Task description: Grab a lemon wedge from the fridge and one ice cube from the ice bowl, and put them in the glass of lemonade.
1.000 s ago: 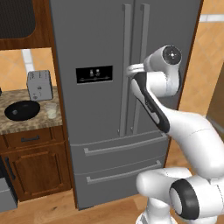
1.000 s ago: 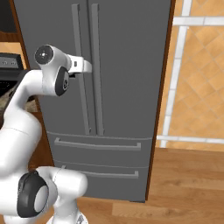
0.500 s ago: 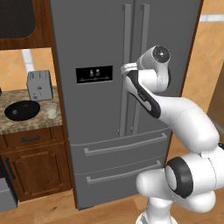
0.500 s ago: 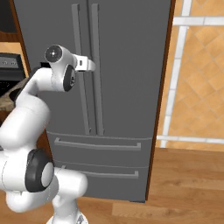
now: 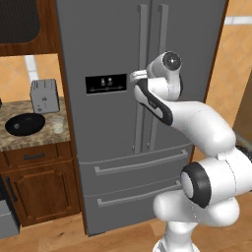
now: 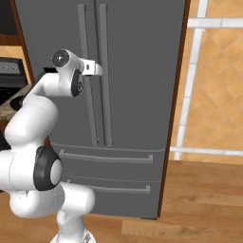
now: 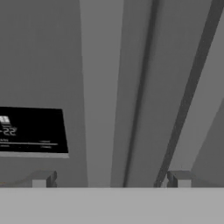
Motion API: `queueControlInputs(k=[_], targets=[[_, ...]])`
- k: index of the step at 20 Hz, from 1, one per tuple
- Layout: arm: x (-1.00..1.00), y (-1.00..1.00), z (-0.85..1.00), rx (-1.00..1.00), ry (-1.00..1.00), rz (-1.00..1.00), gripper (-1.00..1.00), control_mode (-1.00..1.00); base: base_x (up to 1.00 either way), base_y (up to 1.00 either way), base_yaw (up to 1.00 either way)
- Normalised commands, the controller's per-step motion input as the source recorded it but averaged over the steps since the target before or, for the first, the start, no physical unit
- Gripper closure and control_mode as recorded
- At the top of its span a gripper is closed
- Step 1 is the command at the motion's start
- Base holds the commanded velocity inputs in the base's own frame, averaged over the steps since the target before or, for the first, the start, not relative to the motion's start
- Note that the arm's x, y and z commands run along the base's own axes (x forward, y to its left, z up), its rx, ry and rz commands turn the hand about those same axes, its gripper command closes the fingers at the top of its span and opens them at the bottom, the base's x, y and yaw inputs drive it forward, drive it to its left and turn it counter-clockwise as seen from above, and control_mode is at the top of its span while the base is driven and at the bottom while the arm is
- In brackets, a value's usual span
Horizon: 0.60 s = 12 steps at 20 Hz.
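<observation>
Opening step: gripper [image 7: 111, 179], jaws wide, faces the fridge [image 5: 113, 44] handle [image 7: 103, 87] at 12 o'clock; next, close on it

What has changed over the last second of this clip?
The gripper moved left across the fridge front, toward the left door's handle, jaws open and empty. Fridge doors stayed shut; ice bowl, glass of lemonade and toaster unmoved.
</observation>
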Motion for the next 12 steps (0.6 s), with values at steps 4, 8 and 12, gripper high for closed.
queueControlInputs(k=[4, 8, 12], targets=[[0.59, 0.00, -0.08, 0.00, 0.00, 0.00, -1.00, -1.00, 0.00, 0.00, 0.00], [0.46, 0.00, -0.08, 0.00, 0.00, 0.00, -1.00, -1.00, 0.00, 0.00, 0.00], [0.47, 0.00, -0.12, 0.00, 0.00, 0.00, -1.00, -1.00, 0.00, 0.00, 0.00]])
